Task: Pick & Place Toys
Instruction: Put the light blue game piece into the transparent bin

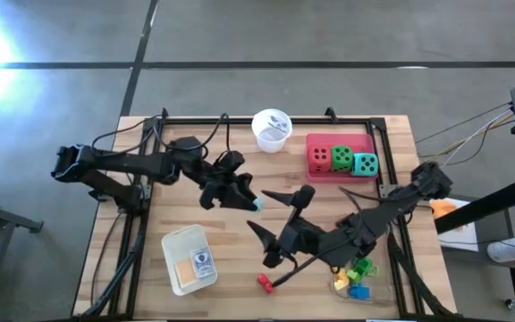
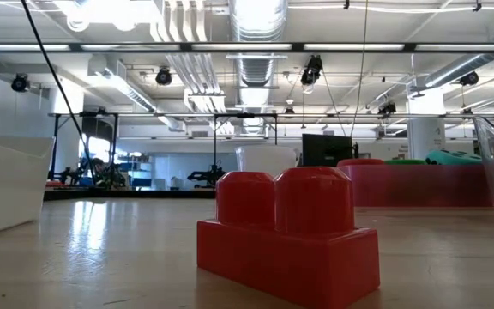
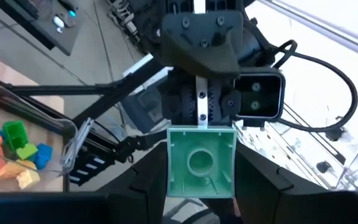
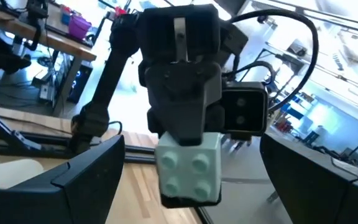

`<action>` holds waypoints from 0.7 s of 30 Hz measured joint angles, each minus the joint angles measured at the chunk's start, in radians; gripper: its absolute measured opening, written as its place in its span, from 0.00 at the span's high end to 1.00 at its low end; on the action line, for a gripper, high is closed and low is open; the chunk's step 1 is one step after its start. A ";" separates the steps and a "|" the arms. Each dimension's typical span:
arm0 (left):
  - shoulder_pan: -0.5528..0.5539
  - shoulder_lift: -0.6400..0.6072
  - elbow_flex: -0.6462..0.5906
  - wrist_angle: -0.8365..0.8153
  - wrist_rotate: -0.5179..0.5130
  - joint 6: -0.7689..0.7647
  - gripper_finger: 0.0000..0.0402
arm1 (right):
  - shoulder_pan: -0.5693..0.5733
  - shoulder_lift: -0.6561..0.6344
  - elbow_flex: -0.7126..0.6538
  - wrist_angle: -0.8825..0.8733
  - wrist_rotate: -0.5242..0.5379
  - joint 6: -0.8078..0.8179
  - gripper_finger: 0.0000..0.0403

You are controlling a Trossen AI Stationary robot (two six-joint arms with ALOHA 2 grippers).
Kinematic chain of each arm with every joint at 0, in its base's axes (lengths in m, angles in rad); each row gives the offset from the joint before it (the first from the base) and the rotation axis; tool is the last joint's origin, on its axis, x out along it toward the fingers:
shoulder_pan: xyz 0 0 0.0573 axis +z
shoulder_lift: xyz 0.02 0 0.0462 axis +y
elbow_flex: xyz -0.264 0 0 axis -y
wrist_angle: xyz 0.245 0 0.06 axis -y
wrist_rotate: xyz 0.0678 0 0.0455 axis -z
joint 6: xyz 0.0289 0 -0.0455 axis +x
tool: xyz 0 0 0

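three dice [image 1: 341,159] in the pink tray [image 1: 316,170]: red, green, teal, in a row; one red brick [image 1: 264,283] loose on the bench [image 1: 240,250], near its front edge, big in the low view [image 2: 286,236]; clear tray [image 1: 342,288] at front right holds a heap of bricks [image 1: 358,271], green, yellow, blue, orange, count unclear; white tray [image 1: 175,268] at front left holds two cards [image 1: 193,264]; white cup [image 1: 271,130] at back centre; left hand [image 1: 256,204] mid-bench, closed narrow on one pale green brick [image 3: 201,162], studs toward the right arm [image 4: 190,165]; right hand [image 1: 280,219] wide, holding nothing, just beside and facing that brick, fingers either side but apart from it; red brick lies just in front of the right hand
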 joint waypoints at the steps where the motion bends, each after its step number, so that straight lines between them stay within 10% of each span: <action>1: -0.001 0.000 0.000 0.000 0.001 -0.003 0.63 | -0.002 0.006 0.006 -0.005 -0.002 -0.001 0.10; 16: -0.003 0.000 0.000 0.042 -0.018 -0.044 0.63 | -0.038 0.007 0.024 -0.032 -0.018 0.028 0.66; 21: -0.003 0.000 0.000 0.037 -0.017 -0.045 0.63 | -0.039 0.007 0.024 -0.032 -0.020 0.019 0.67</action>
